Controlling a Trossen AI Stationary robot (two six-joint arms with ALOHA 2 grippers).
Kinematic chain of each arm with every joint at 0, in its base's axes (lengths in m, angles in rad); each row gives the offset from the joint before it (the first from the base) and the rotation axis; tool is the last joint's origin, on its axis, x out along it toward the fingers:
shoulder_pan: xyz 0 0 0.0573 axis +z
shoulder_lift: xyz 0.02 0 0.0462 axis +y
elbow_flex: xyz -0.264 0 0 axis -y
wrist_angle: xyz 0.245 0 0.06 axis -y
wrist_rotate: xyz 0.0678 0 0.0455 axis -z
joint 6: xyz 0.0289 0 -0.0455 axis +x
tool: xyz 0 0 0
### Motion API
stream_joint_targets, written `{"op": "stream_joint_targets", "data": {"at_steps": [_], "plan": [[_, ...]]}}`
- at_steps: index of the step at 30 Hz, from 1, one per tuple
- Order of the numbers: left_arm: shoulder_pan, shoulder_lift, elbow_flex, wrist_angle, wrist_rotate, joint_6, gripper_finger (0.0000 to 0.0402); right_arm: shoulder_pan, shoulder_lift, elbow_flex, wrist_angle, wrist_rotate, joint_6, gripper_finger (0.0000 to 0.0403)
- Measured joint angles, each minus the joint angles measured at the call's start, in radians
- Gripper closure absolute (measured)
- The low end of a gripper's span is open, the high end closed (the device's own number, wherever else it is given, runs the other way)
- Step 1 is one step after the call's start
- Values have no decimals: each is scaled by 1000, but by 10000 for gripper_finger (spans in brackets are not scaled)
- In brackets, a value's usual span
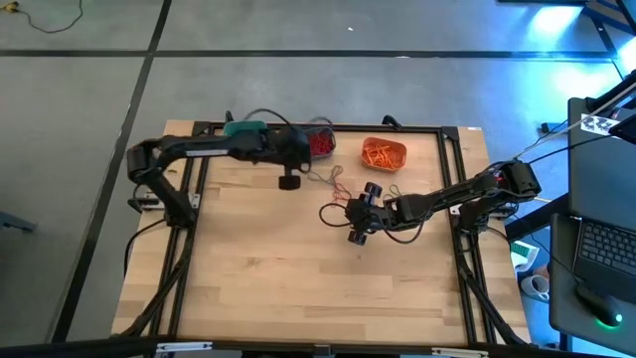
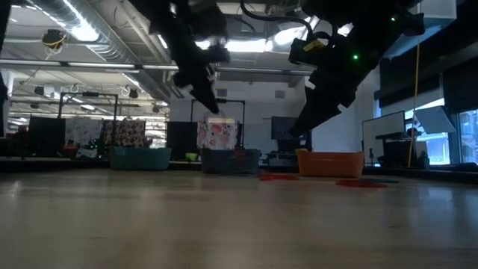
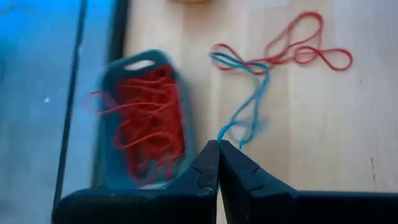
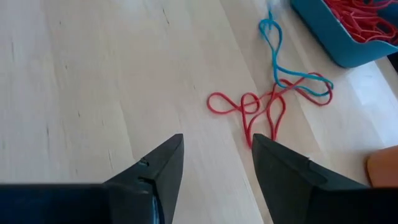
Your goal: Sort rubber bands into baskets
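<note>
The left gripper is clenched on one end of a blue rubber band, which trails out from between its closed fingertips across the wooden table. The far end of that blue band is tangled with a red rubber band lying flat on the wood well ahead of the jaws. Just beside the closed jaws, to one side, sits the slate blue basket, heaped with red rubber bands, some of which hang over its rim. In the high view the left gripper hangs near the table's far edge, right next to this basket. The right gripper is released, its two fingers standing wide apart with nothing between them; the same red band lies just ahead of the gap between the fingers, and the blue band stretches on beyond it toward the slate blue basket. From above, the right gripper is over the middle of the table, with the orange basket of orange rubber bands beyond it. The teal basket lies mostly under the left arm. In the low view all three baskets stand in a row at the far edge, teal, slate blue and orange.
</note>
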Motion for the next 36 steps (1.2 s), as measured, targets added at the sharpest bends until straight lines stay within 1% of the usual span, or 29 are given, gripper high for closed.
{"op": "stream_joint_targets", "data": {"at_steps": [6,11,19,24,28,32,36], "plan": [[82,-126,1,-91,-15,-8,401,0,0,0,5,-2,10,213],[182,-187,1,-133,-15,-15,401,0,0,0,6,-2,10,213],[367,-198,-1,-241,-27,-26,400,0,0,0,6,-2,9,213],[478,-198,-33,-242,-102,-26,400,0,0,0,6,-2,9,213],[558,-198,-68,-233,-114,-17,400,0,0,0,6,-2,9,213],[612,-198,-86,-229,-113,-27,400,0,0,0,7,-2,9,213],[628,-198,-107,-216,-112,-74,400,0,0,0,7,1,9,213]]}}
